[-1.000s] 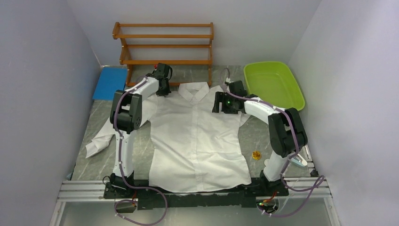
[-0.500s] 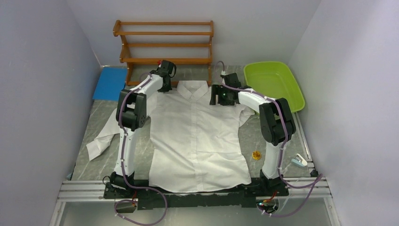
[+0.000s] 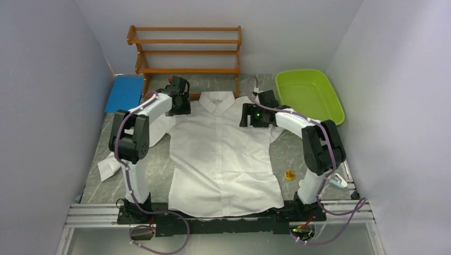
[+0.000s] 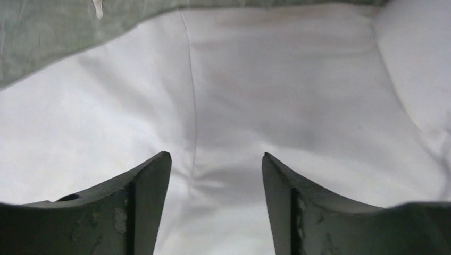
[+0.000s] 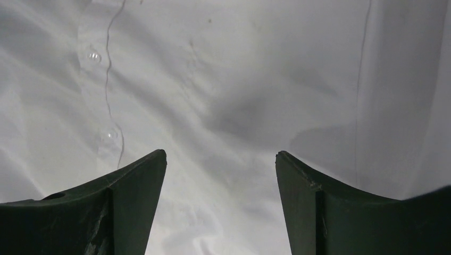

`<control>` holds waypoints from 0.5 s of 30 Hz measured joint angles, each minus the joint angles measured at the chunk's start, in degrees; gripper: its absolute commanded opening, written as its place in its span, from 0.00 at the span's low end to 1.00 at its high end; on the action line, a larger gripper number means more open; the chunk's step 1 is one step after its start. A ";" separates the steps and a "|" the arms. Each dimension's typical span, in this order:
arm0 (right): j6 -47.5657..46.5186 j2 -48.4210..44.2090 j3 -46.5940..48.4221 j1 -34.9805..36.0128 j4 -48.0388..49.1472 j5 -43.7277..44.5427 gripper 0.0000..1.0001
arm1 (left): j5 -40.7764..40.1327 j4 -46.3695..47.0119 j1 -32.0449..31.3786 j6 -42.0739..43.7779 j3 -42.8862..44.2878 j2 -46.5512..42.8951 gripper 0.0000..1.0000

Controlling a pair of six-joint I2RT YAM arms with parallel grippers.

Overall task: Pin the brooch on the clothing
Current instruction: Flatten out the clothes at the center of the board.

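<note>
Two arms, the left arm (image 3: 151, 106) and the right arm (image 3: 290, 119), each with one claw: left claw (image 4: 215, 159), right claw (image 5: 220, 156). On the one tabletop (image 3: 290, 151): one shirt (image 3: 223, 154), one brooch (image 3: 290, 174), one rack (image 3: 186, 41) of two shelves, one green tub (image 3: 308, 93), one blue mat (image 3: 123, 93), and one small white-and-blue item (image 3: 337, 182). Two shirt buttons (image 5: 94, 55) show close up.

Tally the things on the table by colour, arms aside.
White: 1, shirt
Green: 1, tray
Blue: 1, mat
Brown: 1, rack
Yellow: 1, brooch
Pale, partly hidden: 1, small item
Total: 6
</note>
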 measured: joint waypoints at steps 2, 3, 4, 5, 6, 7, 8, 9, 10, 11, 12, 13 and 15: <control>0.07 -2.60 -2.27 0.00 0.11 0.33 0.80 | 1.84 0.09 -0.13 -0.33 -3.06 -4.28 0.78; 0.17 -4.17 -3.54 -0.02 0.20 0.61 0.80 | 2.91 0.46 -0.31 -0.46 -4.94 -6.91 0.79; 0.28 -5.60 -4.61 -0.02 0.20 0.87 0.80 | 3.93 0.70 -0.57 -0.52 -6.80 -9.57 0.80; 0.52 -7.43 -5.95 -0.07 0.26 1.40 0.79 | 4.87 1.16 -1.01 -0.66 -8.72 -12.33 0.81; 0.76 -9.99 -7.72 -0.17 0.37 1.92 0.80 | 6.23 1.68 -1.62 -0.94 -10.84 -15.37 0.81; 1.01 -11.98 -8.83 -0.35 0.31 2.43 0.79 | 7.32 2.03 -2.23 -1.14 -12.39 -17.73 0.81; 1.42 -14.51 -10.27 -0.59 0.46 3.10 0.79 | 8.81 2.97 -3.19 -1.62 -14.56 -20.72 0.82; 1.77 -17.03 -11.65 -0.94 0.55 3.96 0.79 | 10.14 3.50 -4.09 -1.99 -16.33 -23.10 0.82; 2.12 -19.56 -12.98 -1.38 0.68 4.74 0.79 | 11.93 4.50 -5.20 -2.67 -18.49 -25.79 0.82; 2.60 -22.21 -14.49 -2.01 0.92 5.55 0.79 | 13.25 5.20 -6.01 -3.19 -20.17 -27.65 0.82; 3.10 -24.57 -15.96 -2.69 1.29 6.29 0.79 | 14.95 6.60 -7.17 -4.09 -22.43 -29.79 0.82; 3.58 -26.84 -17.64 -3.61 1.79 6.95 0.79 | 16.61 7.93 -8.37 -5.07 -24.90 -31.76 0.82; 4.83 -30.86 -21.18 -5.66 2.73 7.89 0.79 | 19.63 10.29 -10.73 -7.17 -30.10 -35.10 0.81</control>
